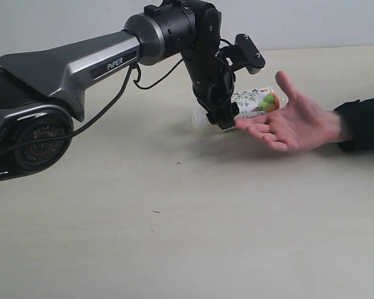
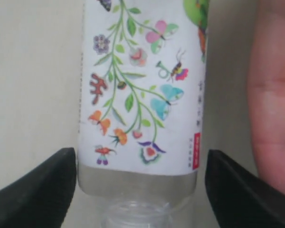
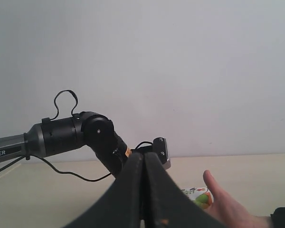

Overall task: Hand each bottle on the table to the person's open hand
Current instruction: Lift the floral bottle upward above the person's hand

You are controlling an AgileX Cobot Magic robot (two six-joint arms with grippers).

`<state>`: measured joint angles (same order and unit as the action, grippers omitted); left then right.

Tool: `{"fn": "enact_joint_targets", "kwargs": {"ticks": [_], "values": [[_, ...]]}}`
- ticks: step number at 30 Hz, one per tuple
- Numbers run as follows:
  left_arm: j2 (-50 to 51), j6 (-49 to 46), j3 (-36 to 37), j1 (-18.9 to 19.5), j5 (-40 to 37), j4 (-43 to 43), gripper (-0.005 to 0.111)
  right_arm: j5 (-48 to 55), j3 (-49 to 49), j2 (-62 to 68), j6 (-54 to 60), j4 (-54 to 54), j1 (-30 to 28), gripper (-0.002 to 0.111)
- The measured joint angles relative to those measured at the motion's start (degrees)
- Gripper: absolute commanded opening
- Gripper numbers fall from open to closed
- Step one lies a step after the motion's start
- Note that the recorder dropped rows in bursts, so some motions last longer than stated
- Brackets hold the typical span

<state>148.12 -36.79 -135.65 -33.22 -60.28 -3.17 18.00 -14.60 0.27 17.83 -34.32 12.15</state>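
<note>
One clear bottle with a white floral fruit label (image 1: pixel 260 101) lies on its side on the table just behind the person's open hand (image 1: pixel 296 128), its neck end pointing left. My left gripper (image 1: pixel 226 118) straddles the bottle's shoulder near the neck. In the left wrist view the bottle (image 2: pixel 142 90) sits between the black fingers (image 2: pixel 47 190), with a thin gap on the side toward the hand (image 2: pixel 273 109), so the left gripper (image 2: pixel 141 159) is open. My right gripper (image 3: pixel 143 159) is shut and empty, held up off the table. The other bottles are out of view.
The pale tabletop (image 1: pixel 174 237) stretches in front of the hand, with a few tiny dark specks. The person's dark sleeve (image 1: pixel 364 121) enters from the right. The left arm's black cable (image 1: pixel 106 106) hangs under its forearm.
</note>
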Motion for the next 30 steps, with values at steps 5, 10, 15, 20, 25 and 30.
{"fn": "enact_joint_targets", "kwargs": {"ticks": [5, 10, 15, 20, 25, 30], "values": [[0.0, -0.23, 1.36, 0.0, -0.38, 0.0, 0.073, 0.0, 0.0, 0.0, 0.0, 0.0, 0.0, 0.0], [0.31, -0.23, 1.5, 0.0, -0.38, 0.0, 0.073, 0.0, 0.0, 0.0, 0.0, 0.0, 0.0, 0.0], [0.55, -0.23, 1.5, 0.0, -0.38, 0.0, 0.073, 0.0, 0.0, 0.0, 0.0, 0.0, 0.0, 0.0], [0.67, -0.23, 1.5, 0.0, -0.87, 0.23, 0.069, 0.0, 0.0, 0.0, 0.0, 0.0, 0.0, 0.0], [0.67, -0.23, 1.5, 0.0, -1.8, 0.37, 0.025, 0.0, 0.0, 0.0, 0.0, 0.0, 0.0, 0.0], [0.67, -0.44, 1.5, 0.0, -2.05, 1.09, 0.0, 0.0, 0.0, 0.0, 0.0, 0.0, 0.0, 0.0]]}}
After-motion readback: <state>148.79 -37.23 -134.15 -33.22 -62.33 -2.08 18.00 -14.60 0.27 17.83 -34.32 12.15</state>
